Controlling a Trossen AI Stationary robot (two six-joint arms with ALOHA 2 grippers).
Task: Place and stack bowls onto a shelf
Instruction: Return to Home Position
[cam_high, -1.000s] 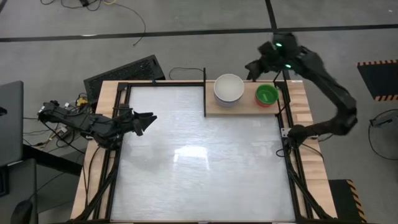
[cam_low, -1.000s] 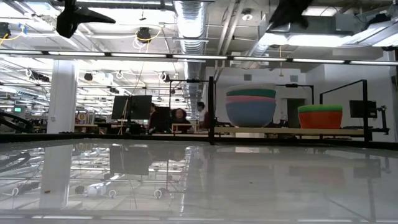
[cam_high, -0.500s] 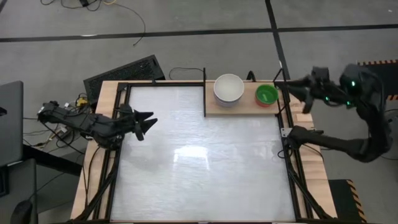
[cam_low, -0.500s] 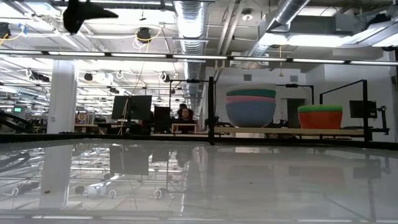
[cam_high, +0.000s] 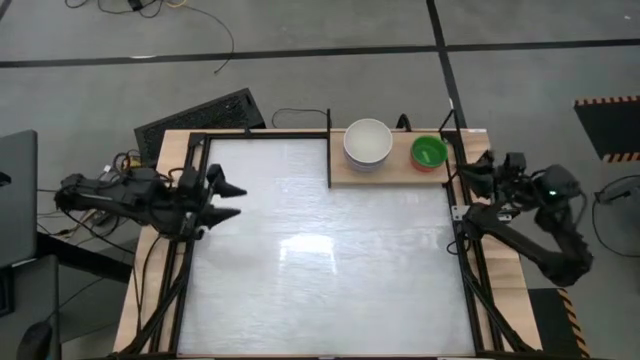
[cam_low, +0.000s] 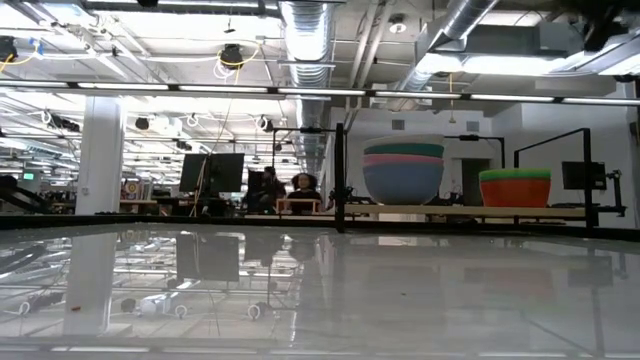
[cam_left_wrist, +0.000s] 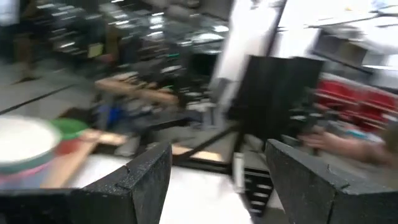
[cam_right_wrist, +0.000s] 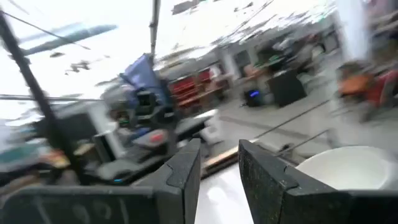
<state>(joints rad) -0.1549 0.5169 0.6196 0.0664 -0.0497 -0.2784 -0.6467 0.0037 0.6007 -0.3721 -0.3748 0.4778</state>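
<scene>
The stacking looks complete. On the shelf (cam_high: 395, 174), at the tabletop's (cam_high: 320, 270) 1 o'clock edge, stand two stacks, one topped by the white bowl (cam_high: 368, 143) and the other by the green bowl (cam_high: 429, 152). No bowl lies elsewhere. The left end effector (cam_high: 238, 201), at 9 o'clock, gapes wide and empty. The right end effector (cam_high: 470, 176), at 3 o'clock, is narrowly parted and empty. Only parking the arms seems left.

The wooden shelf (cam_high: 396, 174) at the table's (cam_high: 320, 270) edge carries 2 stacks (white bowl (cam_high: 368, 144) topping 1, green bowl (cam_high: 429, 152) the other).
</scene>
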